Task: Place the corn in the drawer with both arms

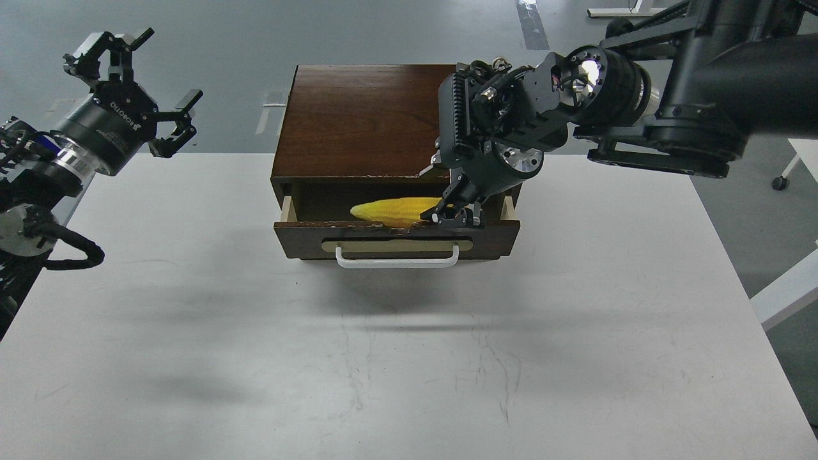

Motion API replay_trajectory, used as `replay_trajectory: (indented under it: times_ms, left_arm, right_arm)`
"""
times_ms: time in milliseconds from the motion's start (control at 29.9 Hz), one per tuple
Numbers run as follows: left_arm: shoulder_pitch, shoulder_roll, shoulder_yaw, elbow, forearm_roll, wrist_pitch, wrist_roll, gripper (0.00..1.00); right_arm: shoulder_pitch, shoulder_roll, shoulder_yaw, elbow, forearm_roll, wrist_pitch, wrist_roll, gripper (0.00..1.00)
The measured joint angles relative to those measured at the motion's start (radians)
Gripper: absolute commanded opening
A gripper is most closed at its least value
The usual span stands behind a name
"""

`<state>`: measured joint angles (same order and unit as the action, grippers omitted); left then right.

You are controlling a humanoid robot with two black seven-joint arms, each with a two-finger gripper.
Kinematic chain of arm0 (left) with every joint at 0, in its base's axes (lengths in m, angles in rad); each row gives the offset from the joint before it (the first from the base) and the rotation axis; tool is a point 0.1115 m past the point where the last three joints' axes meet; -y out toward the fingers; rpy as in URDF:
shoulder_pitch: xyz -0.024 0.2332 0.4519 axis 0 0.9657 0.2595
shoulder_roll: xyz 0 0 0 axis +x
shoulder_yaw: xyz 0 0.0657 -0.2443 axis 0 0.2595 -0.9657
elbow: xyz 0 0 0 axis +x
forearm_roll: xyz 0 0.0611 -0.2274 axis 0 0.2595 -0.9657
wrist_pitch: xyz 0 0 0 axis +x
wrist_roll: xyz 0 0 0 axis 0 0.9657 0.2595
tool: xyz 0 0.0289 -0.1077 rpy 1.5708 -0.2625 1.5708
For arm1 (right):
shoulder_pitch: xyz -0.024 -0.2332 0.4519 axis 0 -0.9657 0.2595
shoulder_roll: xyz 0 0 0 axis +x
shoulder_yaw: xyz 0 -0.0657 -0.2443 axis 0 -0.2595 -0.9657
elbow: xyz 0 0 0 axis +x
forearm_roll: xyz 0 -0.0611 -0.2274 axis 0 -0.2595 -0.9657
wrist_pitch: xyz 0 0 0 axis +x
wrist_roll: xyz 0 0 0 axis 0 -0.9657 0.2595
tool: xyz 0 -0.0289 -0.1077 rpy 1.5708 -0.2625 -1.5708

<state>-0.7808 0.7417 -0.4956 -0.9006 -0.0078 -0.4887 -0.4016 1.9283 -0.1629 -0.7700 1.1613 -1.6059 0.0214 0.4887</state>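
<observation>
Right tool [455,214] at corn [393,209], white table [409,358], grey floor [223,38]

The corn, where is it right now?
In the head view the corn lies inside the open drawer of the cabinet, just behind the drawer front, with the right gripper at its right end.

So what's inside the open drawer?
A yellow corn cob lies inside the drawer. The right hand reaches in at its thick end, hiding that tip. The cabinet top covers the drawer's back part.
</observation>
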Motion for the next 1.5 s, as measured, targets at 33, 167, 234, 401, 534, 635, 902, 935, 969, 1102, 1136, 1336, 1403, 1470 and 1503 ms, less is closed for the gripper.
replay_trajectory:
  times_ms: [33,167,234,401,534,635,902,935,969,1102,1136,1336,1403,1470,1503]
  left_arm:
    - [0.000,0.000,0.000,0.000,0.000,0.000,0.000,0.99]
    - [0.000,0.002,0.000,0.000,0.000,0.000,0.000,0.98]
    - [0.000,0.002,-0.001,0.000,0.000,0.000,0.000,0.98]
    - [0.000,0.002,-0.011,0.000,0.000,0.000,0.000,0.98]
    - [0.000,0.003,-0.013,0.000,0.000,0.000,0.000,0.98]
    - [0.000,0.004,-0.014,0.000,0.000,0.000,0.001,0.99]
    - [0.000,0.000,-0.013,0.000,0.001,0.000,0.001,0.99]
    - [0.000,0.000,-0.012,0.000,0.001,0.000,0.001,0.98]
    - [0.000,-0.001,-0.012,0.000,0.002,0.000,0.001,0.99]
    - [0.000,-0.003,-0.012,0.000,0.002,0.000,0.001,0.98]
    - [0.001,-0.003,-0.012,0.000,0.002,0.000,0.001,0.99]
    - [0.002,-0.010,-0.012,0.000,0.002,0.000,0.001,0.98]
    - [0.002,-0.011,-0.012,0.000,0.002,0.000,0.001,0.98]
    - [0.003,-0.012,-0.012,0.000,0.002,0.000,0.001,0.98]
    - [0.004,-0.013,-0.012,0.000,0.002,0.000,0.001,0.99]
  right_arm:
    - [0.000,0.000,0.000,0.000,0.000,0.000,0.000,0.63]
    - [0.000,-0.001,0.000,0.000,0.000,0.000,0.000,0.63]
    - [0.002,-0.002,0.000,0.000,0.002,0.000,0.000,0.63]
    - [0.008,-0.015,0.003,0.000,0.010,-0.008,0.000,0.63]
    - [0.014,-0.067,0.026,0.001,0.056,-0.014,0.000,0.69]
    - [0.015,-0.130,0.046,0.007,0.184,-0.015,0.000,0.72]
    - [-0.040,-0.338,0.164,0.012,0.576,-0.010,0.000,0.84]
    - [-0.061,-0.364,0.187,0.012,0.619,-0.010,0.000,0.84]
    - [-0.087,-0.392,0.220,0.012,0.660,-0.010,0.000,0.84]
    - [-0.262,-0.515,0.417,0.013,0.802,-0.011,0.000,0.84]
    - [-0.299,-0.534,0.458,0.013,0.821,-0.011,0.000,0.84]
    - [-0.598,-0.632,0.740,0.006,0.962,-0.019,0.000,0.95]
    - [-0.690,-0.638,0.818,0.000,1.047,-0.023,0.000,0.96]
    - [-0.769,-0.639,0.878,-0.002,1.147,-0.033,0.000,0.98]
    - [-0.805,-0.639,0.902,-0.003,1.196,-0.039,0.000,0.98]
